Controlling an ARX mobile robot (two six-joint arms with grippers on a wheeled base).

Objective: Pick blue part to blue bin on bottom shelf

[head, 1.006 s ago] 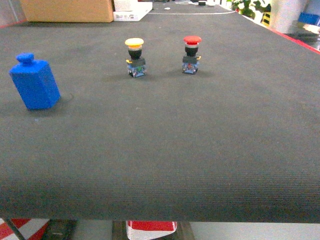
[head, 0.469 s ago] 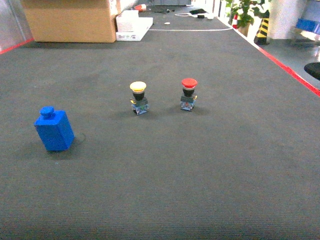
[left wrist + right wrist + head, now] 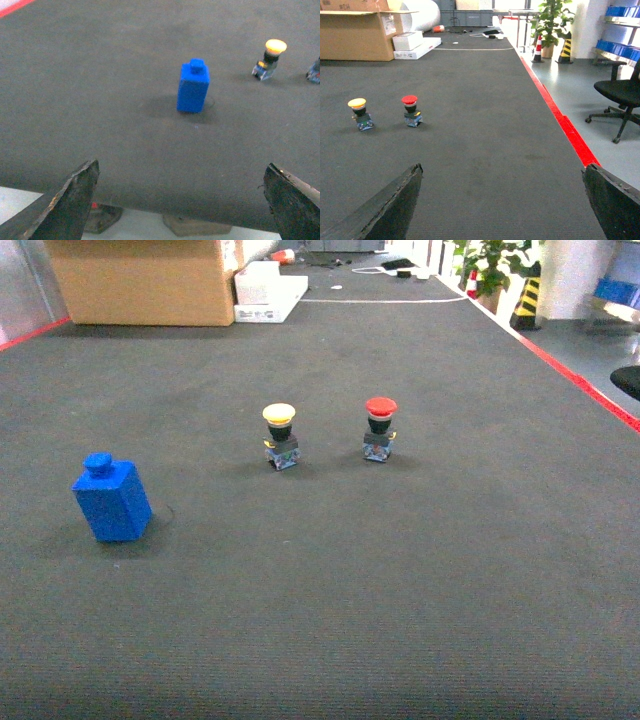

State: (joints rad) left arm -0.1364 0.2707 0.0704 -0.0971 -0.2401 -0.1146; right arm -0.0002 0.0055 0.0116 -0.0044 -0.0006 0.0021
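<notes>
Two tools are hanging wide open, empty; blue part is standing upright dead ahead of left tool, right tool facing elsewhere.

Blue part: a solid block of saturated blue with a short round knob on top, standing upright on the dark grey mat. In the head view it sits at the left, nearer the camera than two push-buttons and well apart from them. In the left wrist view the blue part stands near the centre, a faint shadow at its base, all faces unobstructed and nothing touching it. Blue bins on shelves appear at the top right of the right wrist view.
</notes>
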